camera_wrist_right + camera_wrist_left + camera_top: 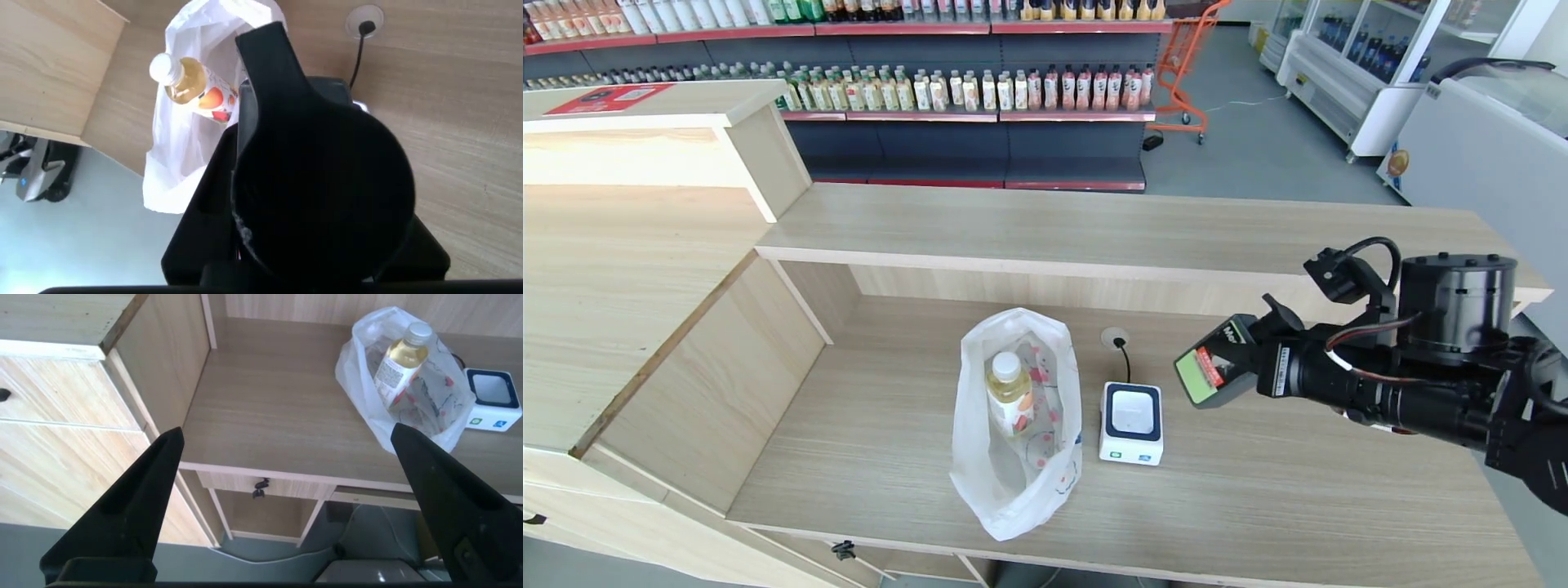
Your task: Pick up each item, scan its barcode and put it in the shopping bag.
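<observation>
right gripper clamped on dark round container, green-red label, right of scanner | white plastic shopping bag holding bottle, left of scanner | left gripper spread open

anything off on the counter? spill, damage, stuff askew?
Nothing stands out. The bottle sits inside the shopping bag, the scanner sits flat beside it, and the right hand grips a dark container above the counter. No spill or damage visible.
</observation>
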